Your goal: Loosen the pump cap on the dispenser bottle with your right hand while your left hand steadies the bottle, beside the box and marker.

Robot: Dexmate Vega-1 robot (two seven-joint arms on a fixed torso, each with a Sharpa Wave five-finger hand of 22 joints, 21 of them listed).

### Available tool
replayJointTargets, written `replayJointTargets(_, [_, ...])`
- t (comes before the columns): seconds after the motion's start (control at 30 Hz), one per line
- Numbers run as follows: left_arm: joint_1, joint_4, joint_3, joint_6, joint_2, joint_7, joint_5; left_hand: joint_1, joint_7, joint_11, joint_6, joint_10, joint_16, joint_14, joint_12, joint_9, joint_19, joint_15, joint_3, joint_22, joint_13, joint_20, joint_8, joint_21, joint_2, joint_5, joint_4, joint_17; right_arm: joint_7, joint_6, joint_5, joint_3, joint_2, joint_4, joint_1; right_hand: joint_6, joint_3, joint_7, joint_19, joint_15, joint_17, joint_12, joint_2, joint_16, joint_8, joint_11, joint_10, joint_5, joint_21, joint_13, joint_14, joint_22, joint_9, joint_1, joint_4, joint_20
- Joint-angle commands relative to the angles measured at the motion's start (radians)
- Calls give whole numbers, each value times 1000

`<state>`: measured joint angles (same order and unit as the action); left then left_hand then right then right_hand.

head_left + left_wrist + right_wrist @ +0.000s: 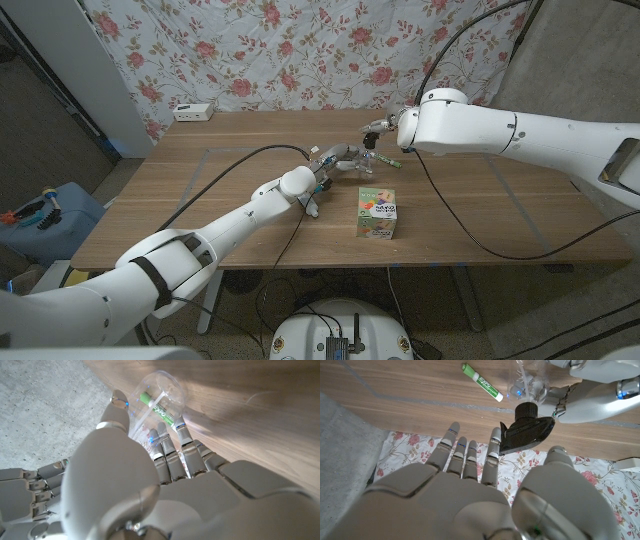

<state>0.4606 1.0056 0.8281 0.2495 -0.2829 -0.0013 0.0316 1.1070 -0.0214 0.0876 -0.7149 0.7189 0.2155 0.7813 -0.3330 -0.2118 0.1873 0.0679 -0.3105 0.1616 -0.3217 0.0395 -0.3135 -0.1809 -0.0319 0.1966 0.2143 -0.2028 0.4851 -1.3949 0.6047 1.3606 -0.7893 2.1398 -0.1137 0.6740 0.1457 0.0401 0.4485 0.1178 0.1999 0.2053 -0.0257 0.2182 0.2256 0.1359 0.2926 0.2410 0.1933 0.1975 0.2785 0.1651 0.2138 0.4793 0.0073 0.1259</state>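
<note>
Dispenser bottle (530, 382), clear, light and likely slippery, sits gripped in the left hand (150, 460); the right hand (470, 490), fingers spread and empty, should pinch the black pump cap (526, 427), near the green marker (481, 381).

A clear, glossy plastic dispenser bottle (159, 397) with a matt black plastic pump cap (526, 429). Smooth wooden table (500, 210). Glossy white plastic arms; grey metal-look left hand (150, 475). Printed cardboard box (377, 214). Floral cloth backdrop (300, 50).
</note>
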Motion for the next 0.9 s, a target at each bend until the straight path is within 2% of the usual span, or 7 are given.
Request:
replayJointTargets(0.03, [6,10,0,-3,-3,1,-1,-62,-17,49,-67,57,4,24,-4,-5,-2,92,-69,2,-193,80,-7,-1,133,7,-62,-2,134,-1,147,30,0,-17,-41,4,15,-10,11,-7,-1,-3,11,-4,5,-3,-2,13,-3,2,7,3,2,43,-27,-9])
replayJointTargets(0.53, [8,18,0,-6,-5,-1,-1,-64,-17,51,-68,58,4,23,-2,-5,-1,92,-69,3,-195,79,-6,-1,132,7,-62,-2,167,-1,163,23,-1,-18,-35,30,49,-16,20,-22,-4,0,38,-3,14,-11,12,22,-2,2,20,3,2,126,-76,-18])
replayJointTargets(0.9, [7,16,-1,-5,-8,-7,1,-66,-18,48,-68,58,4,23,-1,-5,-1,91,-68,3,-196,79,-5,-1,132,6,-62,-2,86,-1,78,-23,1,-13,9,35,70,-20,23,-24,-4,-1,57,-4,14,-14,15,22,-3,2,23,3,2,172,-103,-20])
